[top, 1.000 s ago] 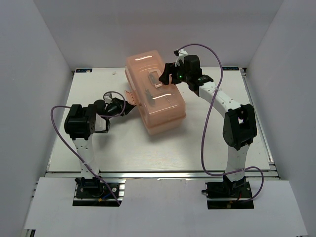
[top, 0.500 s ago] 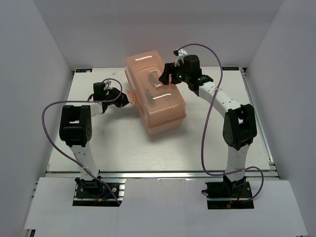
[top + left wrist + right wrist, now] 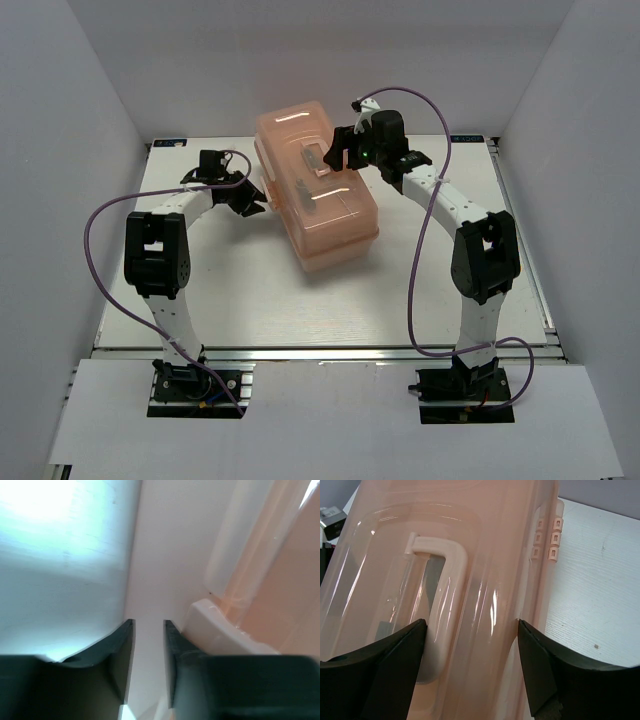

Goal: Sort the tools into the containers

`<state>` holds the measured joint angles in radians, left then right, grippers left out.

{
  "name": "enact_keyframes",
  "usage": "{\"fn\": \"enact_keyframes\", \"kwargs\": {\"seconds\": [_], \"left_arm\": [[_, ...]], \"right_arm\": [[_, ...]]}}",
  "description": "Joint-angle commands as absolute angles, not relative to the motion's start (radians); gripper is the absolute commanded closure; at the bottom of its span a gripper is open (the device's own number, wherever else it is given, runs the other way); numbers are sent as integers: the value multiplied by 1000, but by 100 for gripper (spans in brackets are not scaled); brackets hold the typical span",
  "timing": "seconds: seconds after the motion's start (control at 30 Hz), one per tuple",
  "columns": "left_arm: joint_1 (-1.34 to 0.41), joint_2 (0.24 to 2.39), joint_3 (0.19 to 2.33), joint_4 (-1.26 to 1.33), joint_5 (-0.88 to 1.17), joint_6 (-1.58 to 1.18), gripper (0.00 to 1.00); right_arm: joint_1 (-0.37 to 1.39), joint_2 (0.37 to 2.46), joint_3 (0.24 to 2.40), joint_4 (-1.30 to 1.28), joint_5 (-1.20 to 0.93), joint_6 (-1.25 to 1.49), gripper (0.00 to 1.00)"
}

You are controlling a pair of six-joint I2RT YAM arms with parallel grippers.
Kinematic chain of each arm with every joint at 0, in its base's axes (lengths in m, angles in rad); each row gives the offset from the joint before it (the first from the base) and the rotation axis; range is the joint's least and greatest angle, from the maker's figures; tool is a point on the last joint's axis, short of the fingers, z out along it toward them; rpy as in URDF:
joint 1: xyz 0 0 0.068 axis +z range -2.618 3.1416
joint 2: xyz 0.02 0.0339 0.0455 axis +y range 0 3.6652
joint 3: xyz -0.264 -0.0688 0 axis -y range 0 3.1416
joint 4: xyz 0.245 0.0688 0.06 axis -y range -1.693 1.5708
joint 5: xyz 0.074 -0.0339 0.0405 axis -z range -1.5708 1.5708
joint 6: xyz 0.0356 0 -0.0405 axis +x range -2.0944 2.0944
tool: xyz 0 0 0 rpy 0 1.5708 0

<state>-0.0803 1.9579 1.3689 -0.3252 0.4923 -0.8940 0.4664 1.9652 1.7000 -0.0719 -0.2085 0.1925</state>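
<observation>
The salmon-pink toolbox [image 3: 330,215] lies shut in the middle of the table, its containers hidden under the lid. The tools show only as slim dark shapes through the lid [image 3: 320,197]. My left gripper [image 3: 256,200] hangs at the box's left side. In its wrist view this gripper [image 3: 148,622] is open by a narrow gap with nothing in it, and the pale latch [image 3: 215,627] sits just right of it. My right gripper [image 3: 325,160] stands wide open over the lid. Its fingers [image 3: 471,622] straddle the lid beside the moulded handle [image 3: 447,580].
White walls close in the table on three sides. Purple cables loop from both arms. The hinge tabs [image 3: 547,537] of the box face bare white table [image 3: 590,590] on the right. A small grey part of my left wrist shows beyond the box.
My left arm has turned its gripper almost on the spot at the box's left side, and its jaws have parted slightly. The right arm and the toolbox have not moved.
</observation>
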Motion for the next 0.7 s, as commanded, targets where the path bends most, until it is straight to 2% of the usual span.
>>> {"fn": "enact_keyframes", "kwargs": {"seconds": [0.0, 0.1, 0.2, 0.67], "left_arm": [[-163, 1882, 1483, -379, 514, -893, 53], [-179, 1890, 1535, -460, 459, -864, 50], [-187, 1893, 1557, -506, 425, -858, 41], [-247, 2009, 1850, -839, 232, -758, 41]], "right_arm": [[515, 2014, 1693, -210, -245, 135, 31], [515, 2014, 1694, -212, -244, 133, 31], [515, 2016, 1694, -215, -242, 133, 31], [529, 2025, 1700, -221, -213, 112, 31]]}}
